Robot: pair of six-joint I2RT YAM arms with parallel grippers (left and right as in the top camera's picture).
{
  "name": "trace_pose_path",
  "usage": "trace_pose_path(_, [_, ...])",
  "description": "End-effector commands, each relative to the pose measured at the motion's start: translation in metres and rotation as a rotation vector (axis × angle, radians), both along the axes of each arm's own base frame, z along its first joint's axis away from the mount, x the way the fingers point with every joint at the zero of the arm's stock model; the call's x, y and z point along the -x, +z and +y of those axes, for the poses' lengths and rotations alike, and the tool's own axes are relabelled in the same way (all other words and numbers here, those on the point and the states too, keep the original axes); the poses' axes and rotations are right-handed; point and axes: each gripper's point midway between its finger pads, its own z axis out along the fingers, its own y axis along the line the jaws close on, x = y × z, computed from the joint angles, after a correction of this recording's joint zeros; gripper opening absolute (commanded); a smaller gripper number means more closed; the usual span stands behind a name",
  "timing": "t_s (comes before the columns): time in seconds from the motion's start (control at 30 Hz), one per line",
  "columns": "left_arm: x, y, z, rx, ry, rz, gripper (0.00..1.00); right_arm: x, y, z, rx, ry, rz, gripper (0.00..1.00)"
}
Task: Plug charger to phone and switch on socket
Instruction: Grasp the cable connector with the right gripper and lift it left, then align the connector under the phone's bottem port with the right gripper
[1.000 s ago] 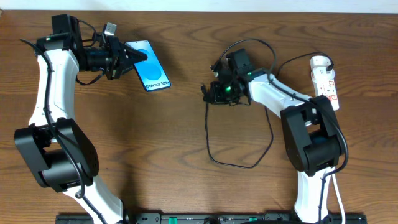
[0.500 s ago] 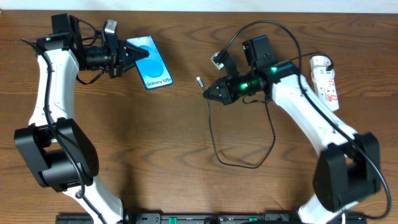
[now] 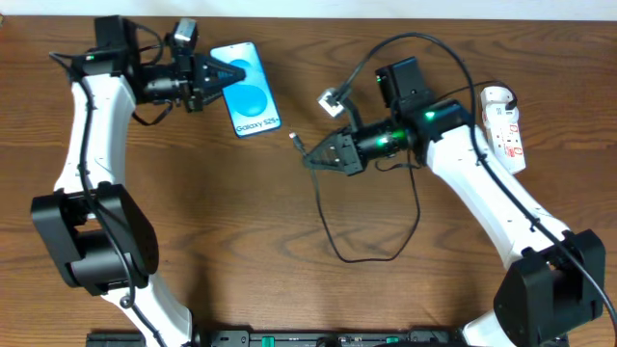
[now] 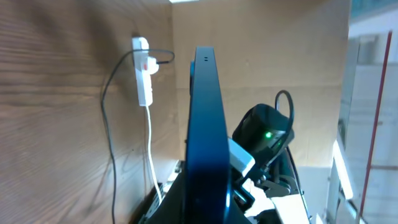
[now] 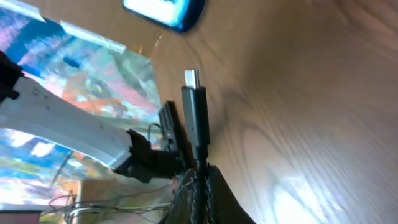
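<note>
The phone (image 3: 251, 92), blue screen reading "Galaxy S25+", is held at its left edge by my left gripper (image 3: 220, 75), which is shut on it. It shows edge-on in the left wrist view (image 4: 205, 124). My right gripper (image 3: 312, 158) is shut on the charger just behind its plug. The plug tip (image 3: 295, 139) points up-left toward the phone's lower end, a short gap away. The right wrist view shows the plug (image 5: 194, 112) sticking out of the jaws (image 5: 202, 183), with the phone (image 5: 168, 9) beyond. The socket (image 3: 505, 120) lies at the far right.
The black cable (image 3: 337, 246) loops over the middle of the table and runs back under my right arm to the socket. The socket (image 4: 143, 78) and its white cord (image 4: 151, 149) show in the left wrist view. The table's far edge lies just behind the phone.
My left gripper has carried the phone right and toward the far edge. My right gripper has moved left with the plug, closing the gap to the phone.
</note>
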Motion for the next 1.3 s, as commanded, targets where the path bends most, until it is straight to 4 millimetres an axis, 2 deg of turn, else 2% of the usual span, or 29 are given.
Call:
trace_pose_path(0.0, [0.006, 0.026, -0.009, 0.050, -0.040, -0.068, 0.07, 0.012, 0.010, 0.014, -0.028, 0.003, 0.088, 0.01])
trace_pose_path(0.4, [-0.013, 0.037, -0.004, 0.062, -0.018, -0.041, 0.07, -0.001, 0.024, 0.028, -0.063, -0.051, 0.115, 0.01])
trace_pose_path(0.6, [-0.016, 0.039, -0.003, 0.063, -0.015, -0.036, 0.07, -0.009, 0.016, 0.038, 0.001, -0.145, 0.143, 0.01])
trace_pose_path(0.93, [-0.018, 0.040, -0.003, 0.057, -0.015, -0.068, 0.07, -0.013, 0.026, 0.047, -0.034, -0.164, 0.147, 0.01])
trace_pose_path(1.27, [-0.028, 0.036, 0.016, 0.024, 0.054, -0.067, 0.07, -0.010, 0.027, 0.047, -0.041, -0.153, 0.168, 0.01])
